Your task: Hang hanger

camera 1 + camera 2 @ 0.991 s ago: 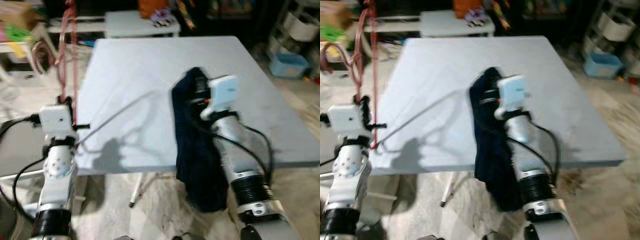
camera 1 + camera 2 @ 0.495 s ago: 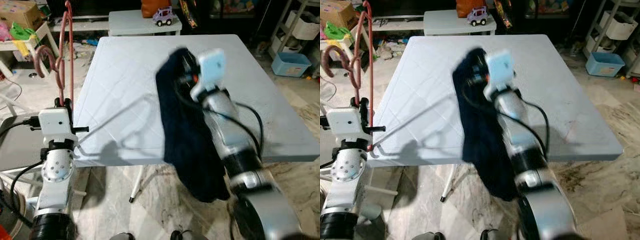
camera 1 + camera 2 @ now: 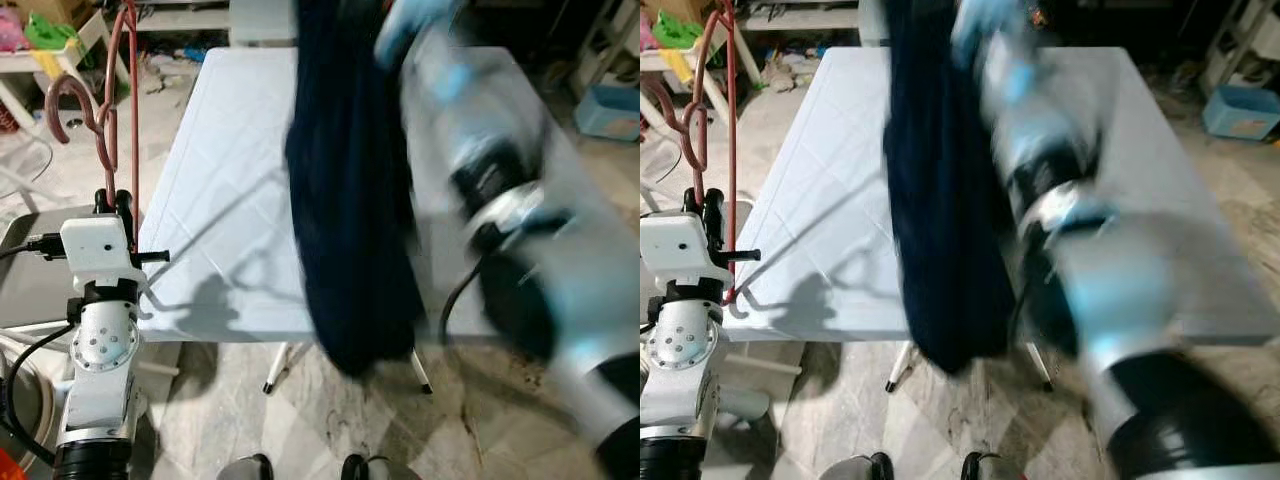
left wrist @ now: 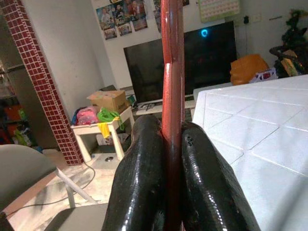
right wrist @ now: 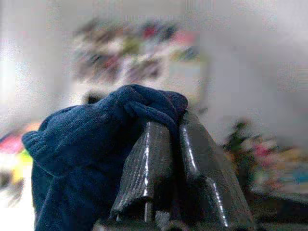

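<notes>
The red hanger (image 3: pixel 118 95) stands upright off the desk's (image 3: pixel 230 200) left edge, its thin bar clamped between the left hand's (image 4: pixel 168 144) fingers. The right hand (image 5: pixel 166 144), pinched on a dark blue garment (image 3: pixel 345 190), is blurred above the desk. The narrow bar could twist in the grip, and the swinging cloth could snag the hook.

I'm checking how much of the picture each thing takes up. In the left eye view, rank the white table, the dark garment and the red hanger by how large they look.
1. white table
2. dark garment, though it hangs nearer the camera, which inflates it
3. red hanger, clearly smallest
</notes>
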You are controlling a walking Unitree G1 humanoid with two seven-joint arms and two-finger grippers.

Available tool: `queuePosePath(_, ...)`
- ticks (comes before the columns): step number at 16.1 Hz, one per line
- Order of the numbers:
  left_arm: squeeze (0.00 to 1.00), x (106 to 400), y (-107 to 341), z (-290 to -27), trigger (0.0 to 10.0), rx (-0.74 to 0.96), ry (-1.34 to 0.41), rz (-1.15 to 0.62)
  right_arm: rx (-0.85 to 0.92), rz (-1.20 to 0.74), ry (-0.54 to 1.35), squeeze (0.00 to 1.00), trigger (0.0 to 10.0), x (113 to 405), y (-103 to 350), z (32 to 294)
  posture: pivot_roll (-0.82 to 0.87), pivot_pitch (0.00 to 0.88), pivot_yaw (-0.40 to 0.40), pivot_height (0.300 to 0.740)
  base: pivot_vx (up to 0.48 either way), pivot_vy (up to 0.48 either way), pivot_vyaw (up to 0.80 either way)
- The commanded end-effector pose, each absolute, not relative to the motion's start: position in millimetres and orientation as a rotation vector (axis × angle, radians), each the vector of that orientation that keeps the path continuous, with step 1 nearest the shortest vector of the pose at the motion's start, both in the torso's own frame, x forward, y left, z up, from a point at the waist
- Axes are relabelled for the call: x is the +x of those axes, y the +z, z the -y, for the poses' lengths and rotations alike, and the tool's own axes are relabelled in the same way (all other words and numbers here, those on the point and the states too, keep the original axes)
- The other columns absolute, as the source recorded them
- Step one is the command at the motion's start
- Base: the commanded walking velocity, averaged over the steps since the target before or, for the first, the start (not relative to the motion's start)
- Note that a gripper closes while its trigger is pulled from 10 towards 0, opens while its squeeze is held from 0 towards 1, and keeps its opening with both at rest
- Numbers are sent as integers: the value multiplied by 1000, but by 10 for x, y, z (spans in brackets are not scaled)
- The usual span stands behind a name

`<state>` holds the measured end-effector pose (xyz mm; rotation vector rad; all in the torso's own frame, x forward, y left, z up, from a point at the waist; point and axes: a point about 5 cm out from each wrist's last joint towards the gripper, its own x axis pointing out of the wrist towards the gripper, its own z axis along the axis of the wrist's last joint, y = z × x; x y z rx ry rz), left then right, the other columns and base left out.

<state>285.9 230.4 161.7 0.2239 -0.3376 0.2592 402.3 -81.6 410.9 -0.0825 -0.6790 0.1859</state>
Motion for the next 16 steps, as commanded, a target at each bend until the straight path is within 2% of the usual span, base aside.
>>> queuePosePath(1,0,2801,1261,-2344,10000,226,269,156,-46,720,140,0,10000,3994,4225,884,21,197,-52,740,0,0,0)
queuePosePath(2,0,2788,1264,-2346,10000,228,271,156,-39,771,105,0,10000,3948,4394,973,24,197,-52,740,0,0,0)
queuePosePath(4,0,2782,1247,-2330,10000,227,269,149,-62,735,172,0,10000,4000,4208,935,20,193,-52,740,0,0,0)
queuePosePath(7,0,2813,1216,-2275,10000,215,245,136,-212,557,376,0,10000,4110,3414,752,11,190,-47,740,0,0,0)
queuePosePath(10,0,2857,1175,-2212,10000,200,188,116,-341,389,577,0,10000,4068,2653,835,-29,178,-33,740,0,0,0)
queuePosePath(11,0,2889,1160,-2177,10000,194,160,107,-349,318,623,1000,10000,4049,2461,915,-39,173,-27,740,0,0,0)
queuePosePath(12,0,2919,1144,-2144,10000,189,136,98,-339,249,664,1000,10000,4029,2307,972,-49,167,-22,740,0,0,0)
queuePosePath(14,0,2992,1131,-2060,10000,192,86,90,-490,100,792,1000,10000,3892,1866,1090,-79,149,-9,740,0,0,0)
queuePosePath(16,0,3006,1130,-2044,10000,197,72,90,-528,56,820,1000,10000,3794,1698,1239,-101,142,-1,740,0,0,0)
